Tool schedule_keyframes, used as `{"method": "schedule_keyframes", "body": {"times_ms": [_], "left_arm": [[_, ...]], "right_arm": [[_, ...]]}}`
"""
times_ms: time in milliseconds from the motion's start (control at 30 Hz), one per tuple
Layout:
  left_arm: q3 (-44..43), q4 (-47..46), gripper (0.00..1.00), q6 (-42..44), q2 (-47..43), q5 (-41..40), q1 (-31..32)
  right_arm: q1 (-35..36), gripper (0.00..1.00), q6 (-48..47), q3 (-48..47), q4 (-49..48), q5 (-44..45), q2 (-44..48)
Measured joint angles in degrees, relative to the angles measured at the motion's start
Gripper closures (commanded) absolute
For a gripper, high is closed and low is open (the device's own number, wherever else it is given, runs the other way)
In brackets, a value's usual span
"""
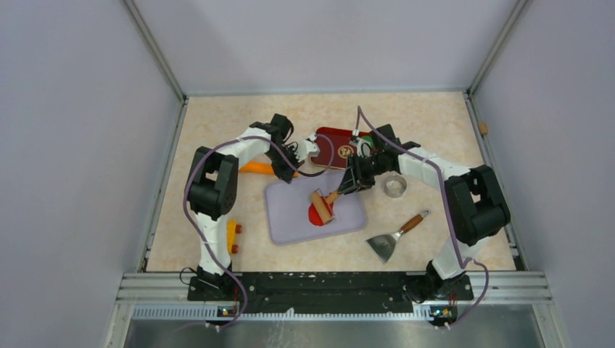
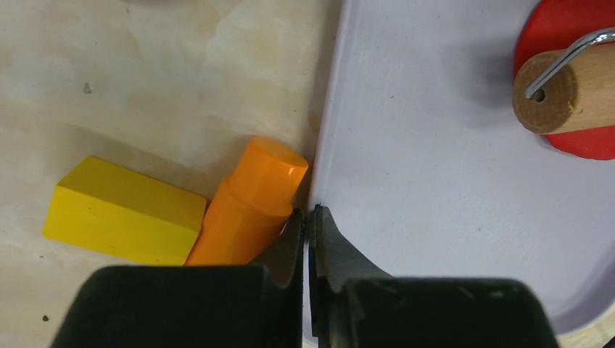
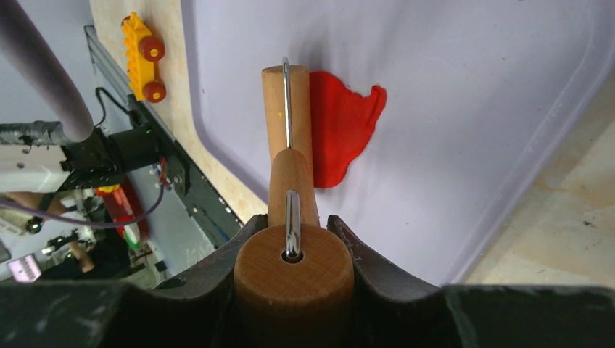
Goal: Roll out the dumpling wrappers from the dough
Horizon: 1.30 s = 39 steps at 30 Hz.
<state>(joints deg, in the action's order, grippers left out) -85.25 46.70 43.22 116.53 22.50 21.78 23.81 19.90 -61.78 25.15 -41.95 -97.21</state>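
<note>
The dough (image 3: 341,130) is a flattened, ragged red patch on the lilac board (image 3: 471,109), also seen as the dough (image 1: 315,216) on the board (image 1: 290,217) from above. A wooden roller (image 3: 286,109) lies across its middle. My right gripper (image 3: 294,261) is shut on the roller's wooden handle; from above the right gripper (image 1: 348,183) hangs over the board's far edge. My left gripper (image 2: 308,214) is shut, its tips at the board's (image 2: 435,181) far rim beside an orange cylinder (image 2: 257,196). No dumpling wrappers are in view.
A yellow block (image 2: 123,210) lies beside the orange cylinder. A metal ring (image 1: 394,185) and a wooden-handled scraper (image 1: 395,238) lie right of the board. A dark red plate (image 1: 335,138) sits behind it. A yellow toy (image 1: 232,235) stands left of it.
</note>
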Motion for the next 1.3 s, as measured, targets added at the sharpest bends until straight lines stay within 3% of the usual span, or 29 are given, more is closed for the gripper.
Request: {"method": "schedule_keyframes", "body": {"times_ms": [367,1000,1300], "left_arm": [[-0.2,0.0,1.0,-1.6,0.1,0.2,-0.1],[-0.2,-0.3,1.0,-3.5,0.1,0.6,-0.4],[-0.1,-0.7,1.0,-2.6,0.1,1.6,-0.2]], "right_arm": [[3.8,1.0,-0.9,-3.7,2.8,5.7,-1.4],[9.4,1.0,-0.4,-4.0,-4.3,-0.2,-6.9],[9.7,1.0,-11.6,-6.6,2.5,-3.6,-3.3]]}}
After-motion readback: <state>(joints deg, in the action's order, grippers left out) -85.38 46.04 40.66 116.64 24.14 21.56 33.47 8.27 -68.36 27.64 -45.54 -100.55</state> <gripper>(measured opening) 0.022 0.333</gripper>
